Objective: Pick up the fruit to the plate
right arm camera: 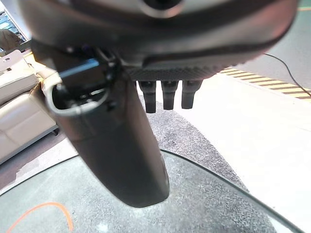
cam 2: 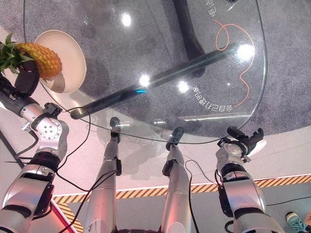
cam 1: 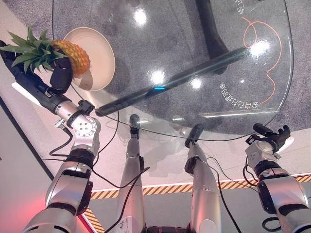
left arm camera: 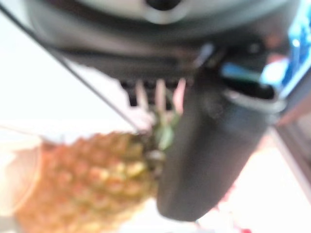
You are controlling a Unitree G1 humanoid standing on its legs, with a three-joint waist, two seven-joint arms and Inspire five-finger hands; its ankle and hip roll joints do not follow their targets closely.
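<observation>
While the left hand (cam 1: 60, 77) grips the pineapple (cam 1: 73, 56) near its crown, fingers apparently nearly straight though the wrist view is blurred, the fruit hangs over the near-left rim of the cream plate (cam 1: 99, 53) on the glass counter (cam 1: 194, 58). Long axis lies sideways, leaves pointing left away from the plate, body toward its centre. Right hand (cam 1: 272, 136) idles well apart at the counter's near right edge, fingers open, holding nothing.
</observation>
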